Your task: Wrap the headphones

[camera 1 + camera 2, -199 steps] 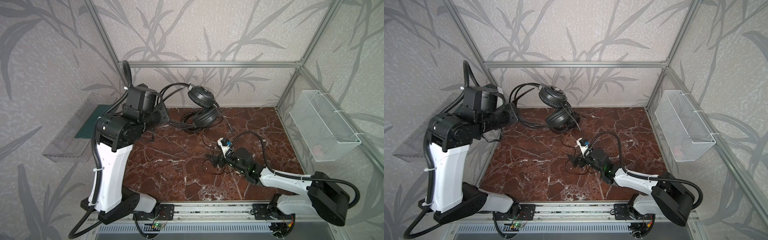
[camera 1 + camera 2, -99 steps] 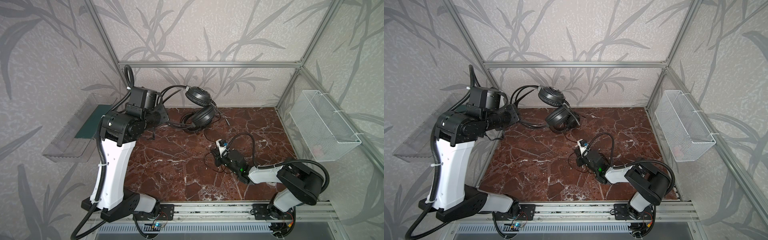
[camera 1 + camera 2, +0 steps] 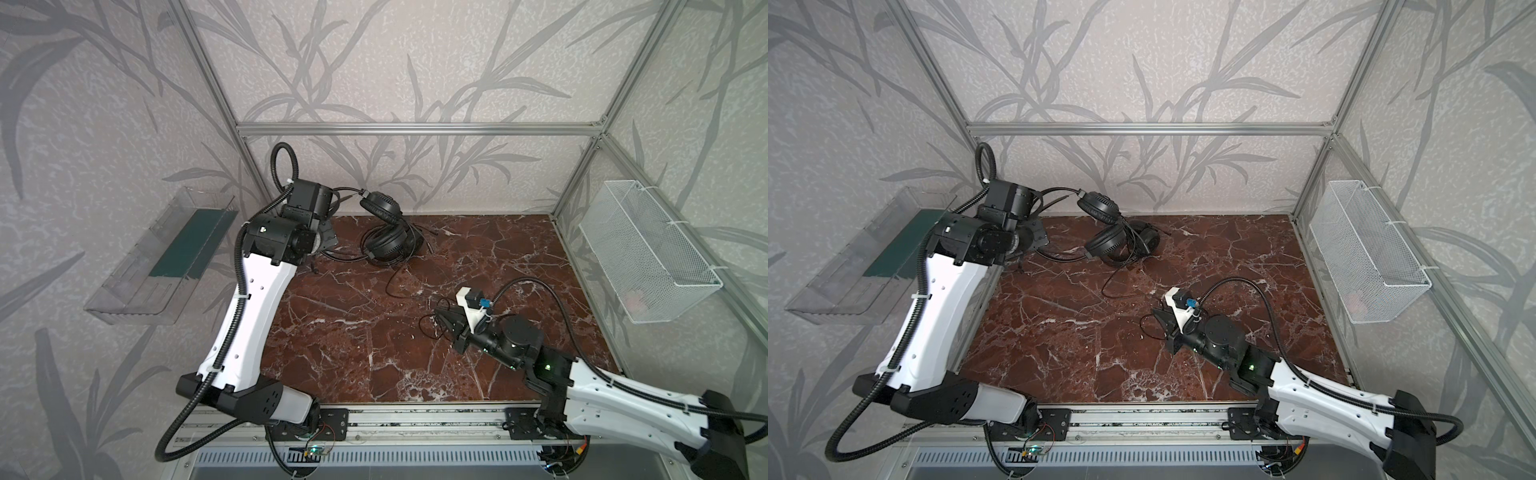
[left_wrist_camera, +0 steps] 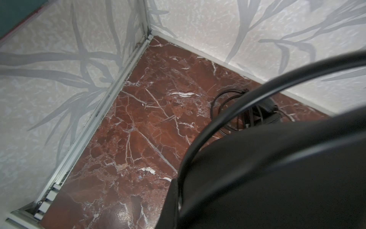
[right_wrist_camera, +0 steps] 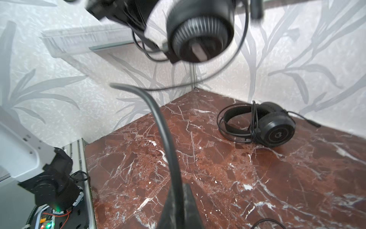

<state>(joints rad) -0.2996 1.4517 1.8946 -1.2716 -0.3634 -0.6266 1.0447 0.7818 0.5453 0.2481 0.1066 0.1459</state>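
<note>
One pair of headphones (image 3: 380,208) hangs above the back of the marble table (image 3: 353,353), its earcup also in the right wrist view (image 5: 200,35). My left gripper (image 3: 332,199) is shut on its headband, which fills the left wrist view as a dark mass (image 4: 277,168). A second pair of headphones (image 3: 386,245) lies on its side just below, with cable wound round it (image 5: 273,126). The raised pair's thin cable (image 3: 395,286) drops to the table and runs to my right gripper (image 3: 442,318), which is low over the table and shut on the cable (image 5: 166,138).
A white wire basket (image 3: 648,257) hangs on the right wall and a clear tray (image 3: 166,253) with a green insert on the left wall. A small cable loop (image 3: 428,326) lies beside the right gripper. An aluminium rail (image 3: 415,419) borders the front edge.
The right gripper has gone from open to shut on the cable, and its arm has swung out and back. The left arm has drawn the raised headphones slightly left and lower.
</note>
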